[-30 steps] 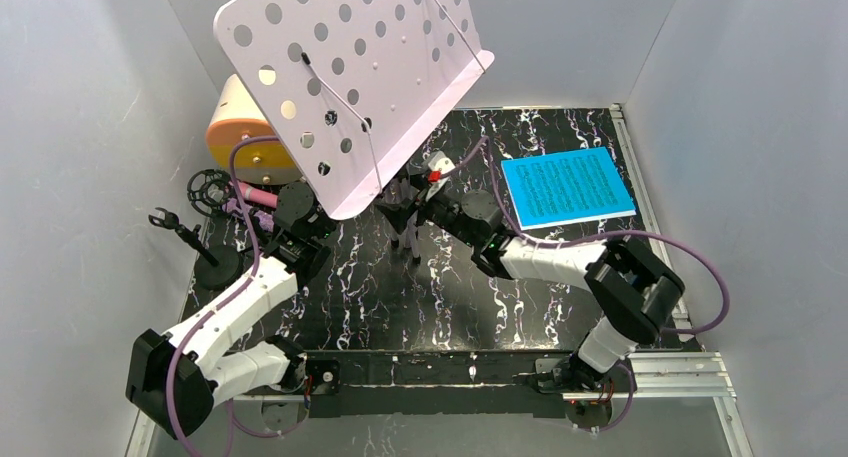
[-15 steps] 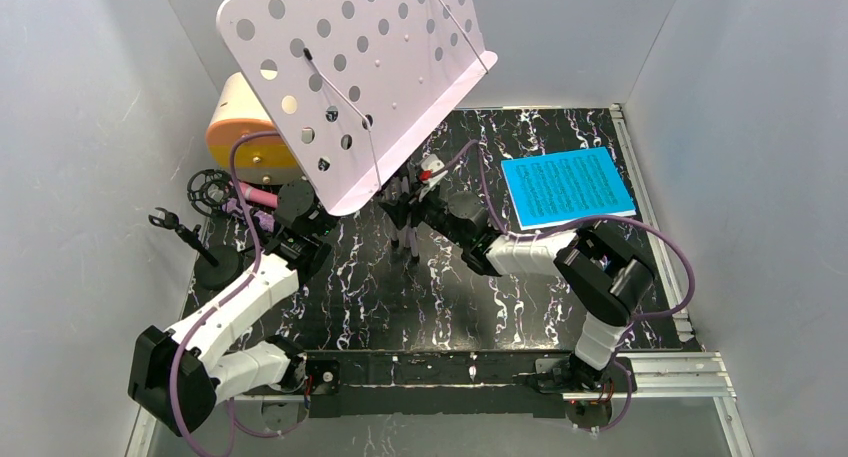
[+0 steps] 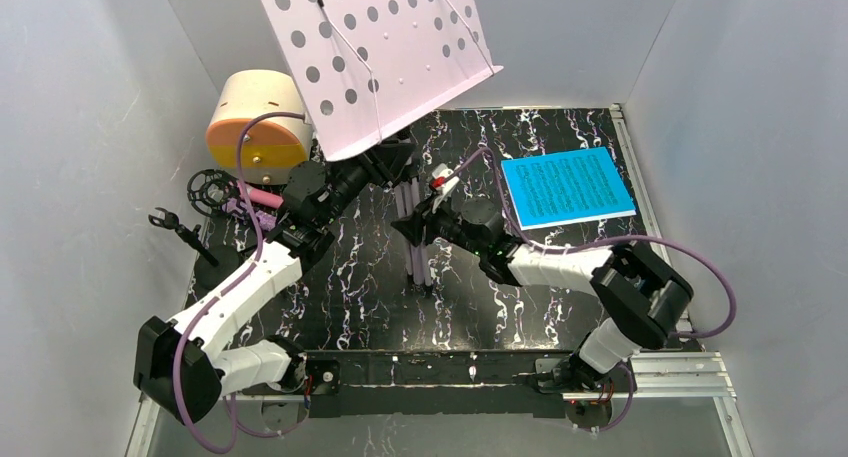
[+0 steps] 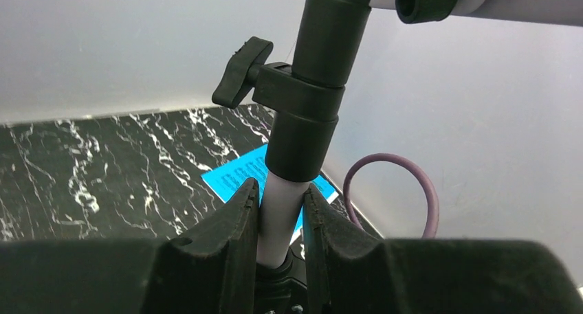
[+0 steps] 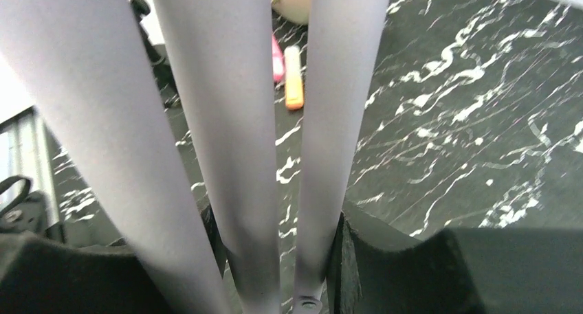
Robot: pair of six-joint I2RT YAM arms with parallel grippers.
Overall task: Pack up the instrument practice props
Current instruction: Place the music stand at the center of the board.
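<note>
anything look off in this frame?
Only the lilac music stand: it isn't standing. Its legs are folded together and it is held tilted between the arms, left gripper shut on the pole below the black collar, right gripper on the legs. That fits packing up.
</note>
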